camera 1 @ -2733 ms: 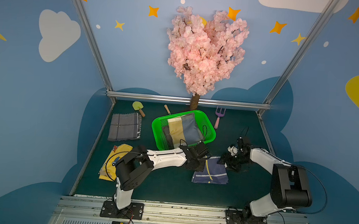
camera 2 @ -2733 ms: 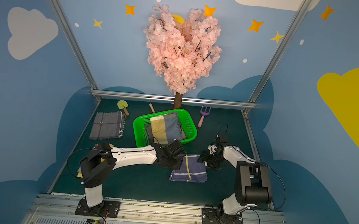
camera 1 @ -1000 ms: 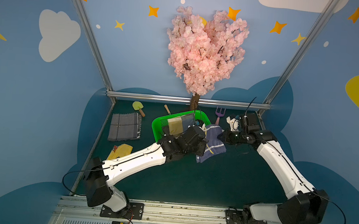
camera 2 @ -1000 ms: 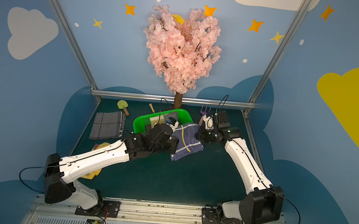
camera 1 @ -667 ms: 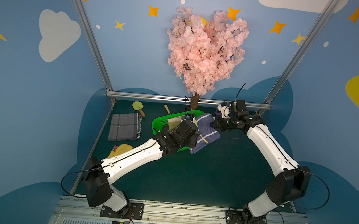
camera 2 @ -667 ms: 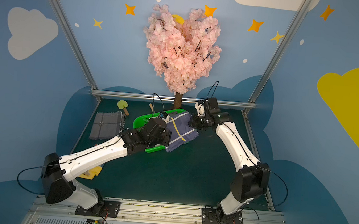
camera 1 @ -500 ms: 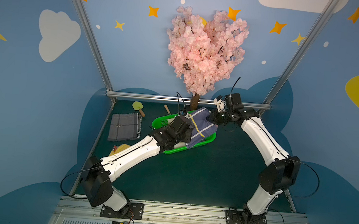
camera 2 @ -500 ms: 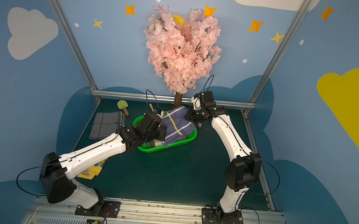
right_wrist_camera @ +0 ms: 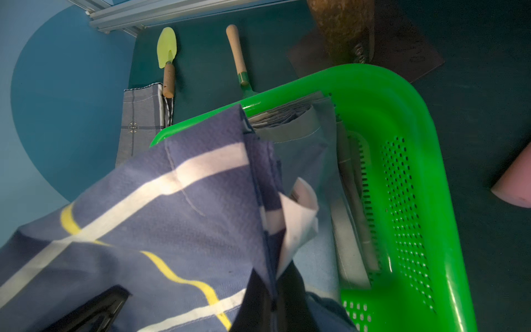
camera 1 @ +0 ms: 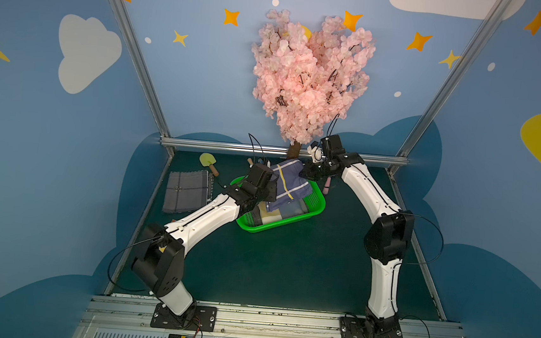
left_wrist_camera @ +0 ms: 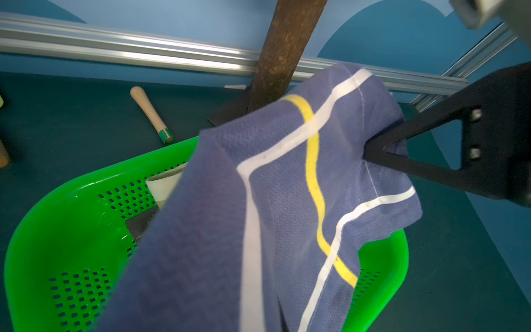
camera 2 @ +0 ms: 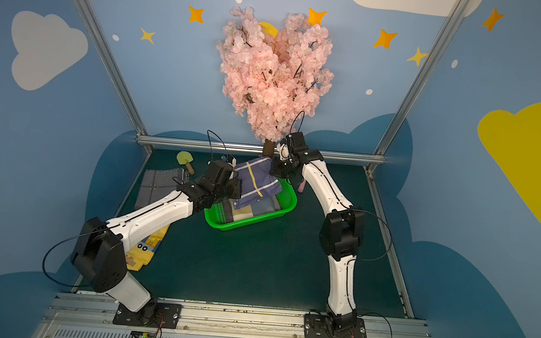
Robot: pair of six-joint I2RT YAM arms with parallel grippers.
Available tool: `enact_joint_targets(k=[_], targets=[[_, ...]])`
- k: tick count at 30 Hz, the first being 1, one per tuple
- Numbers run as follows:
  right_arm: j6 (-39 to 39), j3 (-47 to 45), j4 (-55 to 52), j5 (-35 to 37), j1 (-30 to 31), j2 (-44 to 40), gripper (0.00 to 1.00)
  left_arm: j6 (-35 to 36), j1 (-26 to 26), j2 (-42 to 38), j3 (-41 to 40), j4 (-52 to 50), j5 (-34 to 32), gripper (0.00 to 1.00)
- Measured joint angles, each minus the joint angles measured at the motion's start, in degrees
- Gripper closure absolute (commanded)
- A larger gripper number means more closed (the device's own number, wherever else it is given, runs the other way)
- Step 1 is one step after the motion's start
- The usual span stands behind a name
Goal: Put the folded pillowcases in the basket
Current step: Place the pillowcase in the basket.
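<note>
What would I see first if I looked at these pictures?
Probably the big pink blossom tree at the back wall. In front of it, the left gripper and the right gripper, both shut, hold a blue pillowcase with white and yellow stripes up over the green basket.

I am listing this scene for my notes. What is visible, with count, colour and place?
table: one, dark green, fills the booth floor
basket: one, bright green, far middle of the table
pillowcase: one, blue with white and yellow stripes, held above the basket
folded cloths: several, grey and beige, inside the basket
checked cloth: one, grey, flat, left of the basket
yellow cloth: one, yellow, near left of the table
trowel: one, yellow-green with wooden handle, at the checked cloth's far edge
second tool: one, wooden handle, green neck, behind the basket
pink handle: one, pink, right of the basket
tree: one, pink blossoms, at the back
left gripper: one, black, shut on the pillowcase
right gripper: one, black, shut on the pillowcase
</note>
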Motion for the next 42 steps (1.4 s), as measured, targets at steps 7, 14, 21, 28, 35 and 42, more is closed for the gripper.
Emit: enact_joint_targets(k=[7, 14, 21, 28, 35, 42], targets=[[-0.20, 2.56, -0.31, 0.48, -0.02, 5.70, 1.00, -1.14, 2.69, 5.57, -1.09, 3.43, 3.39, 0.97], [-0.20, 5.03, -0.63, 0.57, 0.00, 10.71, 1.00, -2.08, 4.42, 9.57, -1.84, 5.57, 5.70, 0.97], [0.15, 6.45, -0.61, 0.52, 0.02, 13.66, 1.00, -2.99, 5.22, 13.03, -1.84, 6.71, 6.38, 0.97], [0.70, 6.47, -0.07, 1.60, -0.11, 14.73, 0.51, -3.32, 5.73, 15.23, -1.81, 5.79, 5.75, 0.26], [0.72, 6.01, 1.44, 4.00, -0.35, 14.60, 0.33, -3.43, 6.82, 15.26, -1.81, 3.96, 4.17, 0.03], [0.70, -2.23, 5.68, 5.97, -0.24, 9.46, 0.29, -2.51, 7.34, 9.92, -1.88, 0.83, 1.64, 0.02]])
